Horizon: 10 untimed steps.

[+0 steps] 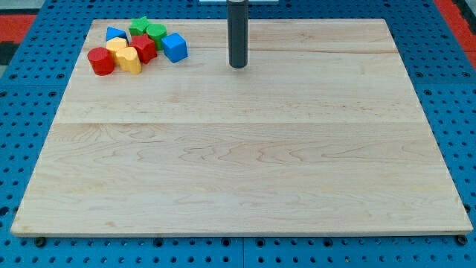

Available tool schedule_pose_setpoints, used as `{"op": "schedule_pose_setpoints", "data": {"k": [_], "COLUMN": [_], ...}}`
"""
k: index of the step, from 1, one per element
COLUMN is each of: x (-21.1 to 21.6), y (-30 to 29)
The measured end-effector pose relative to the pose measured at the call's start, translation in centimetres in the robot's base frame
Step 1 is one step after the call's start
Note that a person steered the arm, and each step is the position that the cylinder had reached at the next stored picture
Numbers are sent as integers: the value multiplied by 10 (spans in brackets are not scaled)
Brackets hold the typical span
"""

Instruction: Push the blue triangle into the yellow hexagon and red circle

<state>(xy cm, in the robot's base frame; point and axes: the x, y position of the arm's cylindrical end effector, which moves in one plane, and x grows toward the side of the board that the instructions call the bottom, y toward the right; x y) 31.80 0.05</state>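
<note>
Blocks counted: eight, all clustered well to the view's left of my tip (237, 65); no container on the wooden board (238, 164). Two blue, two red, two yellow, two green. Blue triangle (115, 33) sits at the cluster's upper left, touching the yellow hexagon (117, 49); red circle (100, 61) just below it; blue cube (175, 47) nearest my tip. Tip is a bare rod, touching and holding nothing.

Blocks (clustered): two red (102, 61); two yellow (130, 59); two blue (175, 47); two green (155, 32).
</note>
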Motion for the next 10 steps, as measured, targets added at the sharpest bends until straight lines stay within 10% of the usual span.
{"op": "schedule_pose_setpoints", "data": {"k": [1,3,5,8,10], "x": [47,122,40,-90,-84], "y": [0,-196,-306,-229,-189]}}
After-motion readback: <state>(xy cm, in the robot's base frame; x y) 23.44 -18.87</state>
